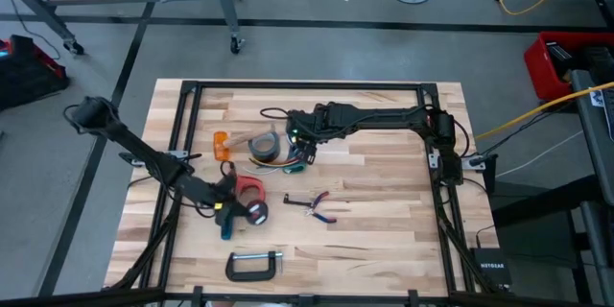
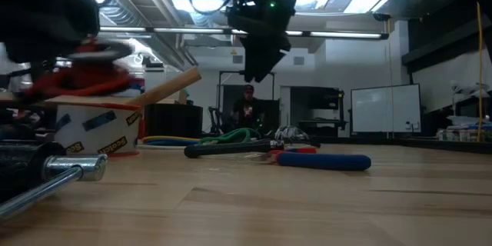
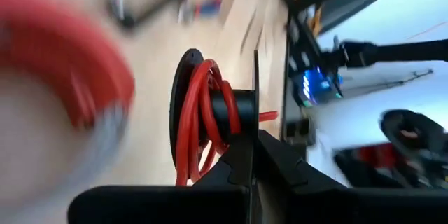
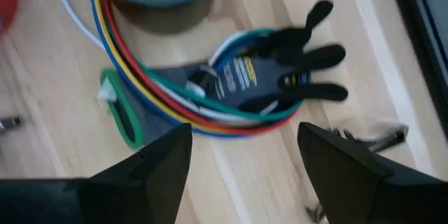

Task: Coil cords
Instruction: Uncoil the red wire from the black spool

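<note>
Okay, quick pass. My left gripper [image 1: 230, 209] is raised above the left part of the table [image 1: 384, 240], right beside a black spool [image 1: 257, 213] wound with a red cord [image 3: 196, 112]. In the left wrist view the spool sits directly ahead of the gripper, red loops stacked around its hub. I can't tell from any view whether this gripper is closed on the spool's thin flange or just pressed up to it. A red tape roll [image 1: 248, 187] lies just behind the spool.

My right gripper [image 4: 241, 175] is reached in from the right side, hovering over the middle-back area near the grey tape roll [image 1: 264, 144]. Its fingers [image 4: 157, 161] are spread wide with nothing between them. Below it is a bundle of coloured cords [image 4: 150, 105], red, yellow, blue, white and green strands curving out from under the grey tape roll, with a black glove [image 4: 294, 63] lying on the bundle's far end. A green loop [image 4: 119, 115] sits beside the strands. In the low view that gripper hangs well above the tabletop, not touching anything.

Other stuff: pliers [image 1: 312, 203] lie between the two arms toward the near side, a black C-clamp [image 1: 254, 266] at the near edge, an orange object [image 1: 222, 144] beside the grey roll. A person [image 2: 247, 109] shows far back in the room.
</note>
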Action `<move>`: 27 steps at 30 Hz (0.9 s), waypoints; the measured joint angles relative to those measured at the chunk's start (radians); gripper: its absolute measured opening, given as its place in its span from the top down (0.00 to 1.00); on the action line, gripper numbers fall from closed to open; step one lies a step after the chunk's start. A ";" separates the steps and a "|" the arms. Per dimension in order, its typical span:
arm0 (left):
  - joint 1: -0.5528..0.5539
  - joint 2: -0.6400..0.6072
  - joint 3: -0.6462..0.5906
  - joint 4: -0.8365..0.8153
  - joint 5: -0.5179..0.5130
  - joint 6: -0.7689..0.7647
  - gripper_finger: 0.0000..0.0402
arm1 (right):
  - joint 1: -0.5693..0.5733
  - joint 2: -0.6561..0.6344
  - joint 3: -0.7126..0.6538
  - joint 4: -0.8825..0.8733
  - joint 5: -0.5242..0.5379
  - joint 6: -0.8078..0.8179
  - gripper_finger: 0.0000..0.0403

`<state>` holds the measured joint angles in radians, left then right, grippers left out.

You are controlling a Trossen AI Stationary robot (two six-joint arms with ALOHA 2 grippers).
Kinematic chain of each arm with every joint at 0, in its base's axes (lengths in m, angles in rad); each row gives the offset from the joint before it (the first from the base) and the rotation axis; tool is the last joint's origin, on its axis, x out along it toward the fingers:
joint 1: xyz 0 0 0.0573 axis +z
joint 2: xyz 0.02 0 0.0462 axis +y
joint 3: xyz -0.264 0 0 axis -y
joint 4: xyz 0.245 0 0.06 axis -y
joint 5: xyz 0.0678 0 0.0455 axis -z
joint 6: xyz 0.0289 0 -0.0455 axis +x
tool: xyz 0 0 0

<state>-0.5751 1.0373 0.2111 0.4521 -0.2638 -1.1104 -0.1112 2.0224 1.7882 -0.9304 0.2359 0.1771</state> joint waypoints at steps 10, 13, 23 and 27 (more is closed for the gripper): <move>0.001 -0.093 0.001 0.010 -0.446 0.574 1.00 | 0.000 0.000 0.000 0.165 -0.021 0.000 0.34; 0.001 -0.099 0.001 0.010 -0.489 0.651 1.00 | 0.000 0.000 0.000 0.208 -0.045 0.001 0.34; 0.002 -0.100 0.002 0.010 -0.549 0.729 1.00 | 0.006 0.011 0.000 0.318 -0.434 -0.001 0.34; -0.001 -0.100 0.002 -0.006 -0.485 0.768 1.00 | 0.014 0.011 0.000 0.296 -0.438 -0.053 0.34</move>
<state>-0.5762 0.9375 0.2134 0.4463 -0.7489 -0.3427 -0.0967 2.0338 1.7882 -0.6345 -0.2018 0.1237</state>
